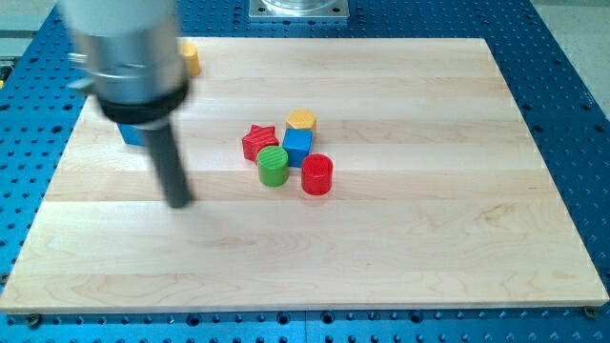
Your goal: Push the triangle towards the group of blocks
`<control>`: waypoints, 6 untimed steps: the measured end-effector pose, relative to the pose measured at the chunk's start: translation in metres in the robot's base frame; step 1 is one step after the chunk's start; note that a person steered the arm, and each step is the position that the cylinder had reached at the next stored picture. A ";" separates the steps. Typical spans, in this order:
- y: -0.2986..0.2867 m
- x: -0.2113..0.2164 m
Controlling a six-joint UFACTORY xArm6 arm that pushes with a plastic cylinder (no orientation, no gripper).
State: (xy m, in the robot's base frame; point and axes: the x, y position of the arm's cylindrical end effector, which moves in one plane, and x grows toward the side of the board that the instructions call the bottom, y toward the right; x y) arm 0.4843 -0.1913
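Observation:
A group of blocks sits near the board's middle: a red star (257,141), a yellow hexagon (301,120), a blue cube (297,145), a green cylinder (273,165) and a red cylinder (316,175). A blue block (132,134) lies at the view's left, mostly hidden behind the arm, so its shape cannot be made out. My tip (178,202) rests on the board just below and right of that blue block, well left of the group. The rod is blurred.
A yellow block (191,58) peeks out behind the arm at the view's top left. The wooden board (429,238) lies on a blue perforated table (572,95). The arm's grey body (129,48) covers the top left corner.

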 end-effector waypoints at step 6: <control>0.088 -0.156</control>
